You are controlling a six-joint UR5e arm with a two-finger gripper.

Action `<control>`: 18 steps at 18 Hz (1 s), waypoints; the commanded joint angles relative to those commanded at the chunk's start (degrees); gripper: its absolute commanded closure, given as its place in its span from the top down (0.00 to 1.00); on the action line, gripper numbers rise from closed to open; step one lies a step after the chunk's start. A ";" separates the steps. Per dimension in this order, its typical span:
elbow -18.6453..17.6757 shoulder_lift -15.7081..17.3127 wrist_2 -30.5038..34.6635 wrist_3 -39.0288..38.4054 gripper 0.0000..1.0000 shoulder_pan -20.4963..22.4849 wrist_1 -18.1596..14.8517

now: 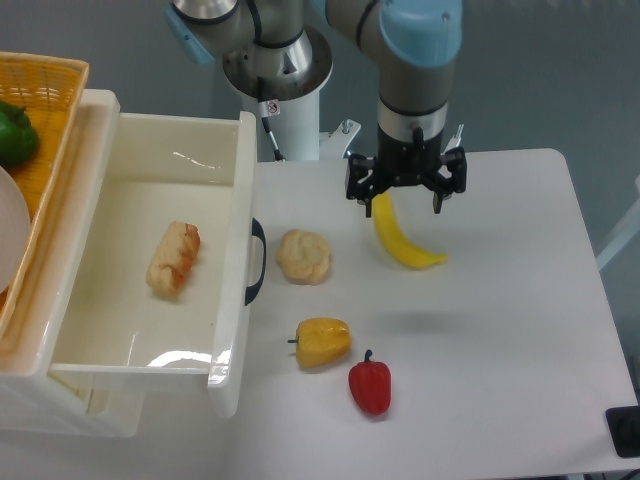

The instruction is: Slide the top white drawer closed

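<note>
The top white drawer [240, 200] is pulled far out to the right, its front panel carrying a curved black handle [257, 262]. A bread roll [173, 258] lies inside it. My gripper [404, 204] hangs open over the upper end of a yellow banana [402, 237], well to the right of the drawer front and apart from it. Nothing is between its fingers.
A round bun [304, 255], a yellow bell pepper [323, 341] and a red bell pepper [370, 386] lie on the white table right of the drawer front. An orange wicker basket [45, 100] with a green pepper [15, 134] sits on top at far left.
</note>
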 joint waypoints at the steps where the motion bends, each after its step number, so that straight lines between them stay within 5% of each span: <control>1: -0.09 -0.79 -0.08 -2.89 1.00 -0.09 0.35; 7: 0.61 -4.31 -2.88 -14.42 1.00 -1.58 1.50; 18: 0.79 -7.30 -8.95 -14.87 1.00 -4.31 1.58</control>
